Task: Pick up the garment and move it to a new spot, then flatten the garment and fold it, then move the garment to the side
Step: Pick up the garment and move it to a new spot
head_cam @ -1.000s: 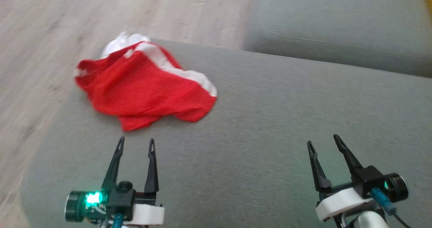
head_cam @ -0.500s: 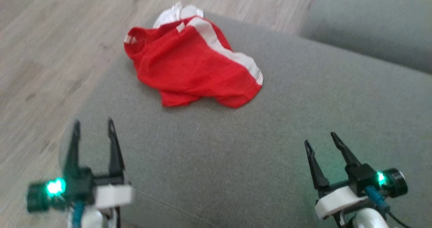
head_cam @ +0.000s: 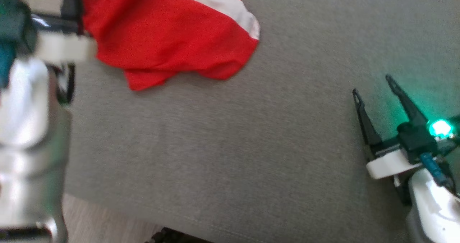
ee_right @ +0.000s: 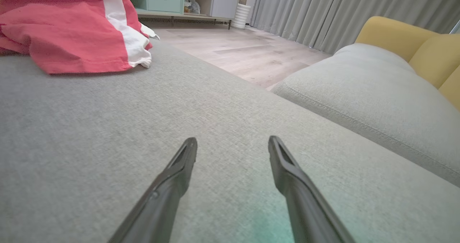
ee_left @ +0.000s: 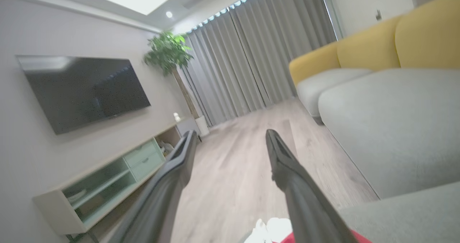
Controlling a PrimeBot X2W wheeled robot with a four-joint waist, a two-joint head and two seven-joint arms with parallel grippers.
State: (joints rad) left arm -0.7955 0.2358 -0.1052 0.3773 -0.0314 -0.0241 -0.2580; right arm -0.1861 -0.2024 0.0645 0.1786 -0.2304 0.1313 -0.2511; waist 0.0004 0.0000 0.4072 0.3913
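The garment [head_cam: 169,38] is red with a white stripe and lies crumpled on the grey sofa cushion [head_cam: 251,146], at the top left of the head view. My left arm [head_cam: 28,110] rises along that view's left edge, and its wrist sits at the garment's left side. In the left wrist view my left gripper [ee_left: 231,135] is open and empty, pointing out over the floor, with a bit of the garment [ee_left: 267,230] below its fingers. My right gripper [head_cam: 372,85] hovers open over the cushion at the lower right, far from the garment [ee_right: 72,31].
Wooden floor [head_cam: 100,221] shows past the cushion's near edge. A second grey seat [ee_right: 377,102] with yellow backrests [ee_right: 395,34] lies to the right across a gap. A low TV cabinet [ee_left: 107,185], a potted plant [ee_left: 167,52] and grey curtains [ee_left: 251,56] stand across the room.
The head camera has swung down and closer over the cushion. My left arm has reached forward to the garment's left side. Both grippers remain open, and the garment lies as before.
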